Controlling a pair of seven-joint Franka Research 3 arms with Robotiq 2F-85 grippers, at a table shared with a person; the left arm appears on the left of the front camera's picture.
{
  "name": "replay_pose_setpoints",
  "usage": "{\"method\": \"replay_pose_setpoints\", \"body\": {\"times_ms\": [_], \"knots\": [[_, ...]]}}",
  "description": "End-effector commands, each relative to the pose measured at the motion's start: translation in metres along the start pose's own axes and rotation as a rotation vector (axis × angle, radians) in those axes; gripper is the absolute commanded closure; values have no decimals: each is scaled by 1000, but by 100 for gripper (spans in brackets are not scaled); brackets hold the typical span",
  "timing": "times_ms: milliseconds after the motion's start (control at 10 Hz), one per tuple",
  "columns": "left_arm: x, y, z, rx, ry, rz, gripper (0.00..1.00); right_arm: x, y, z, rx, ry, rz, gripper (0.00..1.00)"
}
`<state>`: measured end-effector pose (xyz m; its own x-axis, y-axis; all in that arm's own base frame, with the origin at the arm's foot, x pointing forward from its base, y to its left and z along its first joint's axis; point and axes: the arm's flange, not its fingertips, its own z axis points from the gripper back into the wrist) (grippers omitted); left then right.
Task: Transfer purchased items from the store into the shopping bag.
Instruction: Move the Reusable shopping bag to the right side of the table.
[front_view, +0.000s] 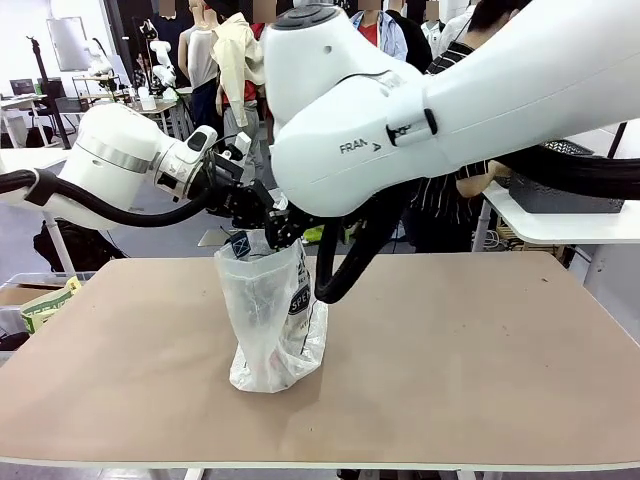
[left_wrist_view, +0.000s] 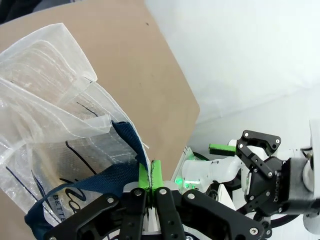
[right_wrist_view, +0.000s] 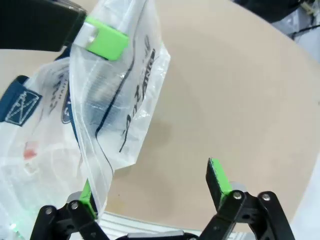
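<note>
Front view: the shopping bag (front_view: 272, 320), crinkly translucent white with dark trim, stands centre-left on the brown surface (front_view: 480, 350). Left wrist view: the left gripper (left_wrist_view: 150, 175), bottom centre, has its jaws pressed together, pinching the bag's edge by its dark handle. Right wrist view: the right gripper (right_wrist_view: 152, 192) along the bottom has jaws spread, one finger at the bag's edge, the bag filling the left.

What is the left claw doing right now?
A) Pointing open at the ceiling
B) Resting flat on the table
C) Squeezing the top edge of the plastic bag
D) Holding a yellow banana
C: the left claw is shut, its green pads pinching the dark-trimmed rim of the shopping bag and holding it upright on the table.
</note>
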<state>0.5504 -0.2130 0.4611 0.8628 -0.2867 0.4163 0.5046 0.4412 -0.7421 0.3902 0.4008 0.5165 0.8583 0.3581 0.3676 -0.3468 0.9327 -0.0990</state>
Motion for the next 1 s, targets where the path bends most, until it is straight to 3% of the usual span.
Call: {"method": "replay_pose_setpoints", "body": {"times_ms": [0,500,700,900], "knots": [[-6,-2,5,12,-24,2,100,-20,-25,3,47,-32,-49,0],[-6,-3,-2,31,6,-13,100,-44,-78,24,356,-251,-192,0],[-6,-3,-3,29,11,-17,100,-44,-83,24,390,-274,-215,0],[-10,-5,10,60,-23,-32,100,-50,-100,29,339,-266,-284,0]]}}
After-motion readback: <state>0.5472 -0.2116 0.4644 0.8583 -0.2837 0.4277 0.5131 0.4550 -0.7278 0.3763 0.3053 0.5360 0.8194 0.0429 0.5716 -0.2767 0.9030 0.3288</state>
